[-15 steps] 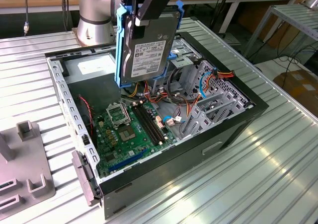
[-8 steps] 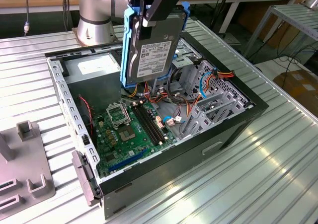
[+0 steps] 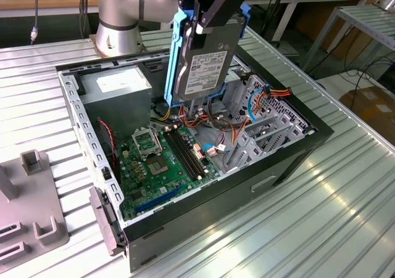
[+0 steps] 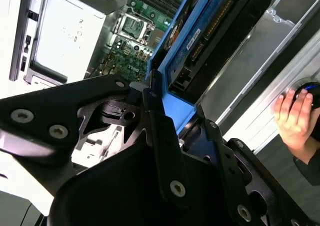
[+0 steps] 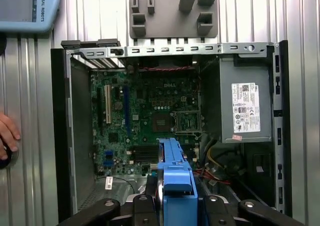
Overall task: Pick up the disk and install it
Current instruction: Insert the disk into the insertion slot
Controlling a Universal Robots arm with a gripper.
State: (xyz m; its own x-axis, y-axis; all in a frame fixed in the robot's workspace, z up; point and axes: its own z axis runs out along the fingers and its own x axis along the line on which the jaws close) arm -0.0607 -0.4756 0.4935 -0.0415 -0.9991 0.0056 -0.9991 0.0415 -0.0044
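The claw (image 3: 207, 18) is found clamped on the disk (image 3: 207, 68). Its black fingers (image 3: 216, 7) are closed against the upper end of the blue bracket (image 3: 174, 50), one on each side. The disk hangs from the claw nearly upright with a slight tilt, and its labelled face is turned toward the exterior camera. It is held in the air over an open computer case (image 3: 86, 136), which lies directly beneath the claw on the ribbed metal worktop (image 3: 321, 216).

Noted inside the case:
- A green motherboard (image 3: 160, 161) is seen below the claw.
- A grey power supply (image 3: 117, 90) with a white label is set to one side of the claw.
- A bare metal drive cage (image 3: 265, 130) with red and orange cables is set to the other side.

In the first wrist view the bracket's narrow blue edge (image 5: 175, 181) is seen end-on between the fingers (image 5: 140, 208), with the motherboard (image 5: 145, 121) spread out beyond it. A grey slotted fixture (image 5: 172, 10) lies on the worktop past the far wall of the case, well apart from the claw.

In the second wrist view the disk's underside (image 4: 215, 25) is shown, a dark body framed in blue and running away from the claw.

A person's hand (image 4: 292, 113) is recorded off to the side, well apart from the claw — it rests on a dark round object (image 4: 310, 93) at the worktop's edge.
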